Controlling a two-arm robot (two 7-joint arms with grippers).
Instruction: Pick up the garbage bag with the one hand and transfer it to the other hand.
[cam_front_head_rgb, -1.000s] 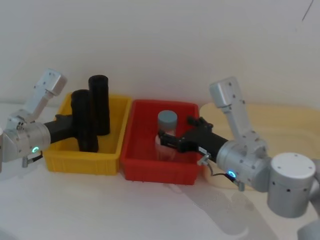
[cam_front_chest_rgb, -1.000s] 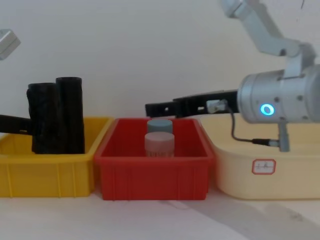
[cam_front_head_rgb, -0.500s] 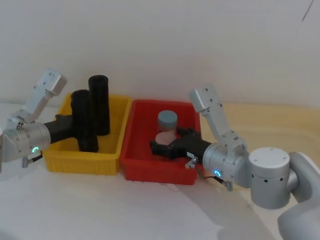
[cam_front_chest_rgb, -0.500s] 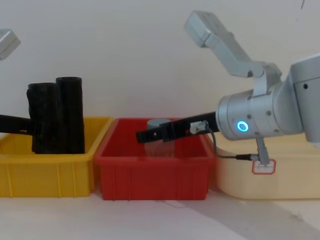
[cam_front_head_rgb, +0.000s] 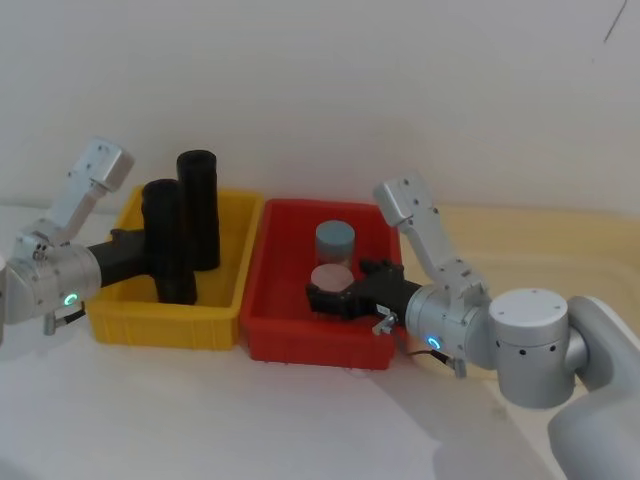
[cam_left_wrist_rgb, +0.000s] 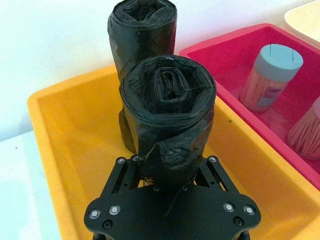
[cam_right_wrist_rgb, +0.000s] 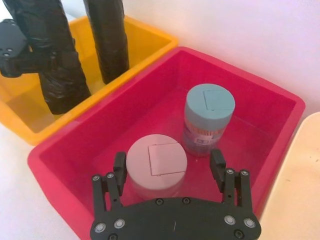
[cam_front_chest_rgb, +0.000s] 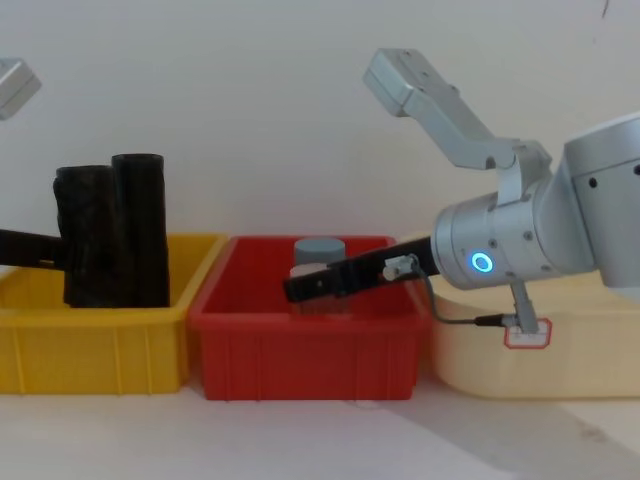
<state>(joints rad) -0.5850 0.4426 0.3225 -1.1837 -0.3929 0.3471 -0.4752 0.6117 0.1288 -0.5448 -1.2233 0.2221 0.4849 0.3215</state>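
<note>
The garbage bag (cam_front_head_rgb: 165, 240), a crinkly black roll, stands upright in the yellow bin (cam_front_head_rgb: 170, 322). My left gripper (cam_front_head_rgb: 143, 252), on the green-ringed arm, is shut on its lower half. The left wrist view shows the fingers (cam_left_wrist_rgb: 123, 167) pressed against both sides of the bag (cam_left_wrist_rgb: 167, 110). From the chest, the bag (cam_front_chest_rgb: 88, 235) rises above the bin wall with the left gripper (cam_front_chest_rgb: 60, 256) reaching in from the left edge. My right gripper (cam_front_head_rgb: 325, 298), on the blue-ringed arm, is open low in the red bin (cam_front_head_rgb: 300, 345), its fingers (cam_right_wrist_rgb: 119, 167) either side of a pink-lidded jar (cam_right_wrist_rgb: 156, 167).
A taller crinkly black garbage bag roll stands right behind the bag in the yellow bin. A grey-lidded jar (cam_front_head_rgb: 335, 243) stands in the red bin beyond the pink one. A cream tray (cam_front_chest_rgb: 540, 355) lies to the right of the red bin.
The right arm folded in and dropped, bringing its open gripper from above the red bin down around the pink-lidded jar. The left gripper and the bag have not moved.
</note>
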